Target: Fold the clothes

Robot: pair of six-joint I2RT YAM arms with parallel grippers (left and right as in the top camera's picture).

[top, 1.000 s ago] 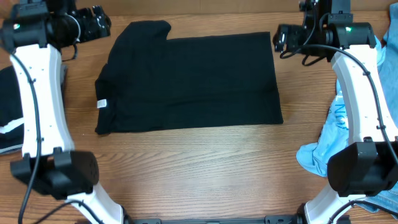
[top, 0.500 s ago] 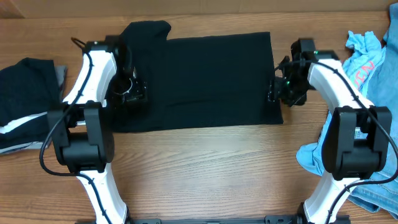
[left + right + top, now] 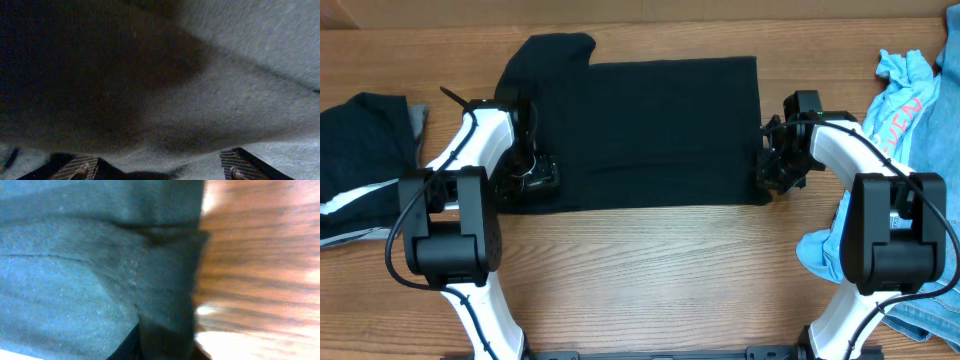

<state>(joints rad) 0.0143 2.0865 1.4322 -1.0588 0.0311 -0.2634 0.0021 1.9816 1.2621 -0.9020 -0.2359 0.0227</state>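
The clothes' main piece, a plain black T-shirt (image 3: 640, 130), lies flat on the wooden table (image 3: 650, 270), with one sleeve at the back left. My left gripper (image 3: 525, 182) is down on its left front edge. In the left wrist view its ribbed fingertips (image 3: 75, 169) stand wide apart with dark cloth (image 3: 160, 100) between and under them, so the left gripper (image 3: 157, 172) is open. My right gripper (image 3: 770, 182) is at the shirt's right front corner. There the hem (image 3: 165, 280) rises in a bunched ridge into the right gripper (image 3: 165, 350), which is shut on it.
A dark garment with a white stripe (image 3: 365, 160) lies at the left edge. At the far right lie a light-blue tee with coral lettering (image 3: 895, 100) and blue denim (image 3: 930, 320). Bare wood runs along the front.
Both arms came down from the table's back corners to the shirt's side edges. The right gripper has closed on the corner hem. The left gripper slid a little towards the front.
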